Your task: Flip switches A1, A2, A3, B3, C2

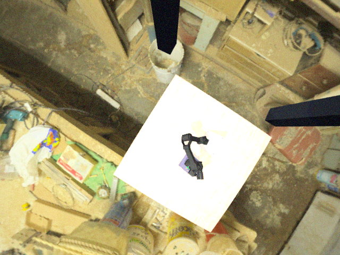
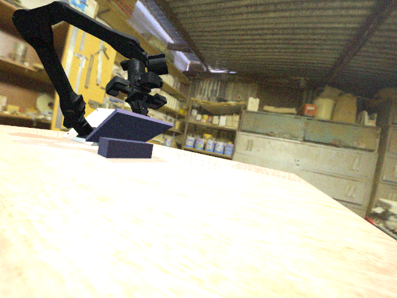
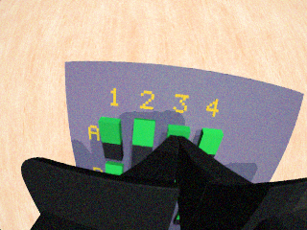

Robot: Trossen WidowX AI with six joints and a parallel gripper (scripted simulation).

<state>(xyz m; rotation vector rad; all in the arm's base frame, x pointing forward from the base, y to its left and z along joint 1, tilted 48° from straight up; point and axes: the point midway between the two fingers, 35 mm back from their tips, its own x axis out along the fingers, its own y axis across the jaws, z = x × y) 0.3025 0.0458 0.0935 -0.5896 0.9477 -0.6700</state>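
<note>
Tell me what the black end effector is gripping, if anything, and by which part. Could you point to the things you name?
Nothing is held: the black two-fingered end effector [image 2: 143, 112] [image 3: 176, 142] is closed on itself, tips over the purple panel [image 2: 128, 125] [image 3: 91, 91] around A3.
</note>
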